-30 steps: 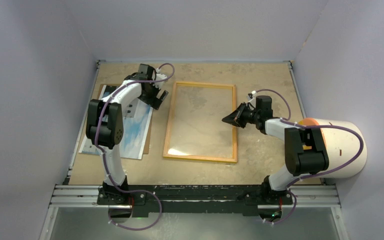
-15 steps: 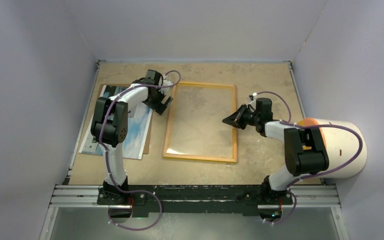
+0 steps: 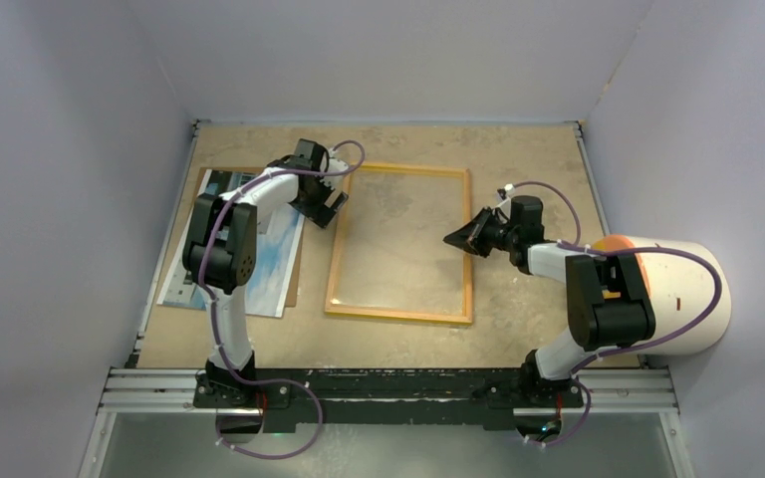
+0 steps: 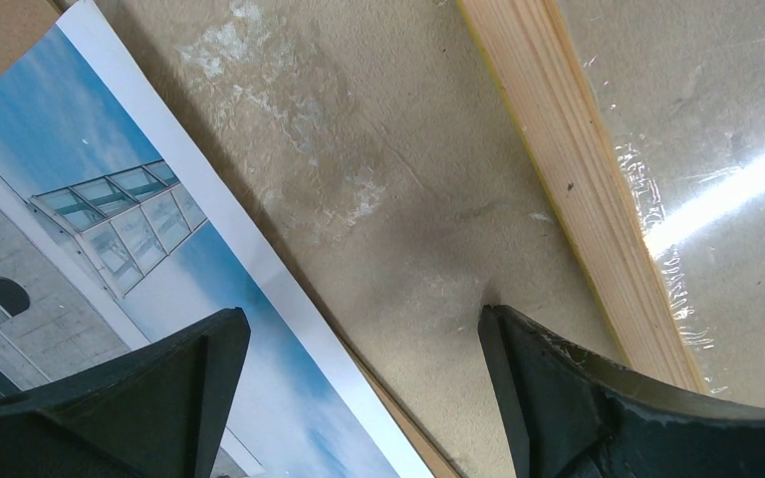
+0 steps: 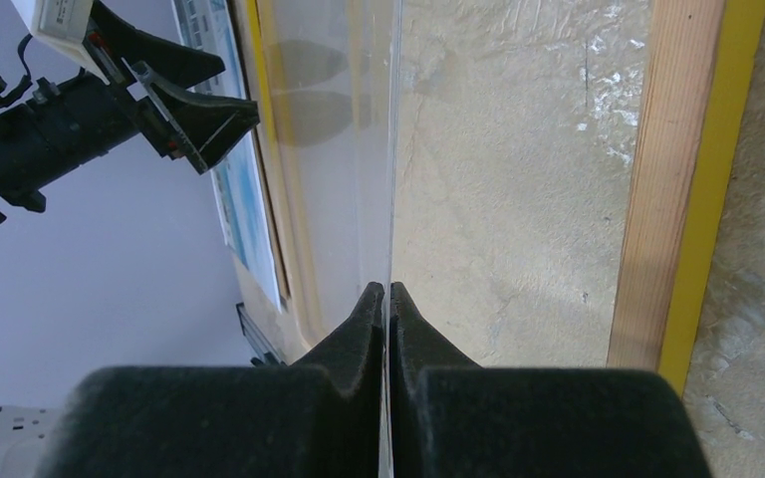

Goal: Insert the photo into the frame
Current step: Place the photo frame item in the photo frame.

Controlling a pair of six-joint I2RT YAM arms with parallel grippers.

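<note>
1. Starting at the right gripper (image 5: 388,289): clenched, black pads pressed together on the edge of a thin, glossy clear pane (image 5: 329,199), seen almost edge-on from the wrist camera. Can't tell from here whether that sheet is lifted or lying flat.
2. Just right of those pads, looking at the right rail of the thin rectangular picture frame (image 3: 398,312) - pale wood strip facing up, bright yellow running along its outer side. Lying flat in the middle of the tan fibreboard tabletop (image 3: 518,159), long sides running away from the arm bases, with the right gripper poised over its right rail about halfway along.
3. Over to the left gripper (image 4: 359,317): released, two black fingers spread wide with nothing between them but bare tabletop. Parked low over the strip between the frame's left rail and the print, near the frame's far-left corner. One finger over the print's edge, the other close beside the wooden rail - can't tell if either is actually touching.
4. Then the rectangular print of a white building under blue cloudy sky (image 3: 269,269): picture side up, white border showing, on the left part of the table just beside the frame and not inside it. Skewed a little against the frame, resting on a flat brown backing board (image 3: 296,261) that peeks out along its right side. Partly covered by the left arm.
5. Furthest out: plain grey walls (image 3: 80,199) around the table, plus a white drum-shaped thing with an orange patch (image 3: 692,289) at the right edge.
</note>
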